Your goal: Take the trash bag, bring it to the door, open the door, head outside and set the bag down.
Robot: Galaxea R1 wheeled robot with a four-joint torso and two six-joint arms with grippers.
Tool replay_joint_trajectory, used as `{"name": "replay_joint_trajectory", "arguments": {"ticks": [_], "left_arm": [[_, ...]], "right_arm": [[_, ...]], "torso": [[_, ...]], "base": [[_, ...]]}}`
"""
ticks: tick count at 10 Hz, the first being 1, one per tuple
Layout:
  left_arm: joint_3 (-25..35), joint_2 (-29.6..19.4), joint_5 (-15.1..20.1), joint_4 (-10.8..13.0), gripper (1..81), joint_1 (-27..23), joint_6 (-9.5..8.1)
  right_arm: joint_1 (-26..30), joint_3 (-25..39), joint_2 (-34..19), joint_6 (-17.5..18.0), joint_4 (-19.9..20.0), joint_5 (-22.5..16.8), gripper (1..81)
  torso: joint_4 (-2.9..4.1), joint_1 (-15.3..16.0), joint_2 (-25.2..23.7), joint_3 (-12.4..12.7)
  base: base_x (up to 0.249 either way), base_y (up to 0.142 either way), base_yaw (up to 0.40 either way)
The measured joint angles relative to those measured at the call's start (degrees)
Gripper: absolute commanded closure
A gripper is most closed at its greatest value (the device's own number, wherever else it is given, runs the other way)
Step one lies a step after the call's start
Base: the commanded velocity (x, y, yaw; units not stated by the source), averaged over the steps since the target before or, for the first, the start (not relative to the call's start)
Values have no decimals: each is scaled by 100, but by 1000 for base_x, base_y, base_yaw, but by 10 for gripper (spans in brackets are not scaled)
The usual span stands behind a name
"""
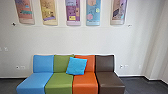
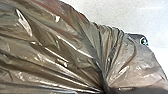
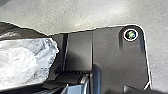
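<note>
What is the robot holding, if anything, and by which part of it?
Most likely the trash bag, by its gathered neck, where the folds draw together in the left wrist view; the grip itself cannot be made out.

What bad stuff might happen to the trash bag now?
The grey bag is bunched into creases that meet at one spot, so it might rip there. It's also right by the robot's base plate, so it might snag. And the colorful sofa is ahead, so driving straight on might cause a bump.
</note>
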Motion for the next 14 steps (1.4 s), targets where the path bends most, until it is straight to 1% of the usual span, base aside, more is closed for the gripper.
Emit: {"name": "replay_joint_trajectory", "arguments": {"ticks": [1, 4, 10, 12, 14], "left_arm": [[0, 0, 2, 0, 811, 22, -2], [0, 0, -6, 0, 811, 12, 0], [0, 2, -20, 0, 811, -5, 0], [0, 2, -28, 0, 811, -27, 0], [0, 2, -33, 0, 811, -49, 0]], "right_arm": [[-24, -16, 51, 0, -22, 0, 10], [-30, -184, 148, 0, -44, -2, 10], [-11, -411, 286, 0, -46, 5, 10], [-17, -433, 285, 0, -49, 2, 10], [11, -435, 285, 0, -52, 18, 10]], "torso": [[0, -116, 188, 39], [0, -464, 719, 50], [0, -561, 848, 52], [0, -686, 1134, 52], [0, -743, 1259, 52]], "base": [[0, 0, 0], [0, 0, 0], [0, 0, 0], [0, 0, 0], [0, 0, 0]]}}
